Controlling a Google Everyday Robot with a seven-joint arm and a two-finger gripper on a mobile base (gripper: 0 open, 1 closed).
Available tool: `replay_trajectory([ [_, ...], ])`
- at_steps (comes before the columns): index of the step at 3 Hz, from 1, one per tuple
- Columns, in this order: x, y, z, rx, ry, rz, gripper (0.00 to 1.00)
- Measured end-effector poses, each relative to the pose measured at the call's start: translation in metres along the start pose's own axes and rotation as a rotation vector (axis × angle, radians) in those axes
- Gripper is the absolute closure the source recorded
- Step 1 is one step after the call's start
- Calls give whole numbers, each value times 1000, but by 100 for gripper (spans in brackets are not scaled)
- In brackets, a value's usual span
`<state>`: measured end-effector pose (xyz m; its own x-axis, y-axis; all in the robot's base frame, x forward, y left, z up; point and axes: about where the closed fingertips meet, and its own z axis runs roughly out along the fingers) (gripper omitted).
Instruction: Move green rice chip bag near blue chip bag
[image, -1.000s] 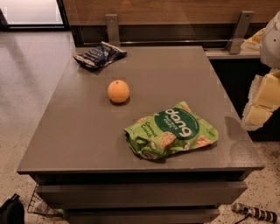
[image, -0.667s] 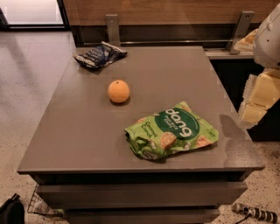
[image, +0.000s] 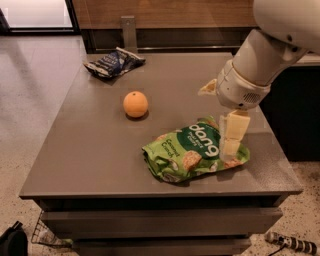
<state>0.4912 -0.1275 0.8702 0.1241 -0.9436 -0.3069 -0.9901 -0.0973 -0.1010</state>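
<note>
Over the table (image: 90, 150), arm (image: 260, 60) angled down, claw (image: 231, 144) open above green rice chip bag (image: 187, 152).

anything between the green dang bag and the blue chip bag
Yes: a round orange fruit sits close to the straight line from the bright green glossy rice chip bag to the small navy-blue foil chip bag. The gripper is above the green bag's right end.

Gripper (image: 231, 149) is above the right end of the green rice chip bag (image: 187, 156), which lies flat on the near right part of the grey table (image: 90, 150). White arm (image: 265, 55) enters from upper right. Orange (image: 135, 104) sits mid-table. Blue chip bag (image: 114, 62) lies at the far left corner, well apart from the green bag.
</note>
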Motion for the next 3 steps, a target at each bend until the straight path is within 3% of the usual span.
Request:
replay_trajectory([
  [1, 0, 0, 30, -45, -26, -15, 0],
  [2, -5, 16, 54, -71, -97, -14, 0],
  [3, -22, 40, 78, -86, -195, 17, 14],
])
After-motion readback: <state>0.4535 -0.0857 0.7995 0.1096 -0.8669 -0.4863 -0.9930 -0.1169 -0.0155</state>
